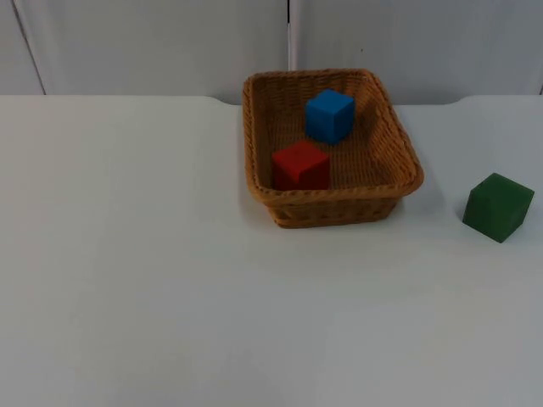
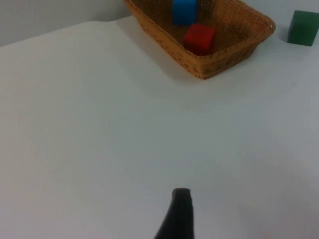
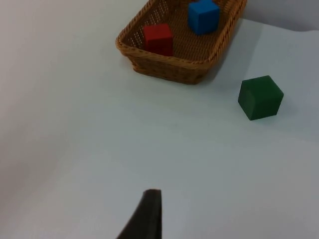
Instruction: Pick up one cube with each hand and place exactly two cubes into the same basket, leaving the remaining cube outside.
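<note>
A woven wicker basket (image 1: 335, 208) stands at the back middle of the table. Inside it lie a blue cube (image 1: 329, 115) toward the far side and a red cube (image 1: 300, 165) by the near wall. A green cube (image 1: 498, 206) rests on the table to the basket's right, apart from it. In the left wrist view, my left gripper (image 2: 178, 214) hangs over bare table, far from the basket (image 2: 224, 62) and green cube (image 2: 303, 28). In the right wrist view, my right gripper (image 3: 147, 214) is also over bare table, well short of the green cube (image 3: 260, 97) and basket (image 3: 164, 67).
The grey partition wall (image 1: 170, 42) rises right behind the basket, where the white table top (image 1: 136, 271) ends. Wide bare table stretches left of and in front of the basket.
</note>
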Controlling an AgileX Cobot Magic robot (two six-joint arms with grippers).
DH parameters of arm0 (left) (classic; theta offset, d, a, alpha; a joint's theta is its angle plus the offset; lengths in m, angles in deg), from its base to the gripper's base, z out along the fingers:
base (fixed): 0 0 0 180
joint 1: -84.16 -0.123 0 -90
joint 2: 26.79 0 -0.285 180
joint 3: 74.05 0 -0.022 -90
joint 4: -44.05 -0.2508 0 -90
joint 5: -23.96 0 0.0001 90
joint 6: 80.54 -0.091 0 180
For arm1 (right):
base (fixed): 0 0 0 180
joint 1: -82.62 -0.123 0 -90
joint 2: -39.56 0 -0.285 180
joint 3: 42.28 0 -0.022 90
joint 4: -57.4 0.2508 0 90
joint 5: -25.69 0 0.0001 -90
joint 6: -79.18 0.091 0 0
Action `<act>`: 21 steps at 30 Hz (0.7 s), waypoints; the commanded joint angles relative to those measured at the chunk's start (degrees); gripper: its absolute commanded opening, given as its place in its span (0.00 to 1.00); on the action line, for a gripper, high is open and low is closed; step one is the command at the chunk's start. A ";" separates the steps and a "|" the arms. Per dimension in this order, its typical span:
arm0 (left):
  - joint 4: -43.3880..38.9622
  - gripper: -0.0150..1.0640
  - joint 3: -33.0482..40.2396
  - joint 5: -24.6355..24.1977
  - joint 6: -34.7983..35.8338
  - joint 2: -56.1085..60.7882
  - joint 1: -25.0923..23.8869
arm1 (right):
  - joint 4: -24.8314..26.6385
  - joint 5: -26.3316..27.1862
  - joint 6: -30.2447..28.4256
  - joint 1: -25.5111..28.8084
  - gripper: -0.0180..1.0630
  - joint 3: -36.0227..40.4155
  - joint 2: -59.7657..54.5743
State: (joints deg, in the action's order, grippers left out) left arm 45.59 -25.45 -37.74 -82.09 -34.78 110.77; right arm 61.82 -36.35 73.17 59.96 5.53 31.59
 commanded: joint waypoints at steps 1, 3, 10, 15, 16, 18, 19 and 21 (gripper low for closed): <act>-0.09 0.69 0.30 0.10 0.49 0.21 -0.01 | -0.05 0.07 0.16 0.19 0.82 -0.10 0.18; -0.09 0.69 0.30 0.10 0.49 0.21 -0.01 | -0.05 0.07 0.16 0.19 0.82 -0.10 0.18; -0.07 0.69 0.30 0.10 0.49 0.21 -0.01 | -0.15 0.07 0.16 0.19 0.82 -0.10 0.18; -0.97 0.96 0.30 0.10 1.92 0.21 -0.01 | -1.05 0.07 1.23 0.19 0.99 -0.10 0.18; -1.54 0.99 0.30 0.10 2.37 0.21 -0.01 | -1.05 0.07 1.23 0.19 0.99 -0.10 0.18; -2.05 0.99 0.30 0.10 3.44 0.21 -0.01 | -1.16 0.07 1.23 0.19 0.99 -0.10 0.18; -2.45 0.99 0.30 0.10 4.02 0.21 -0.01 | -1.29 0.07 1.23 0.19 0.99 -0.10 0.18; -2.69 0.99 0.30 0.10 4.27 0.21 -0.01 | -1.29 0.07 1.28 0.19 0.99 -0.10 0.18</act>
State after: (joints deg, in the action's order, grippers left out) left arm 43.59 -25.45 -37.74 -78.88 -34.78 110.77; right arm 60.81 -36.35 74.22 59.96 5.53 31.59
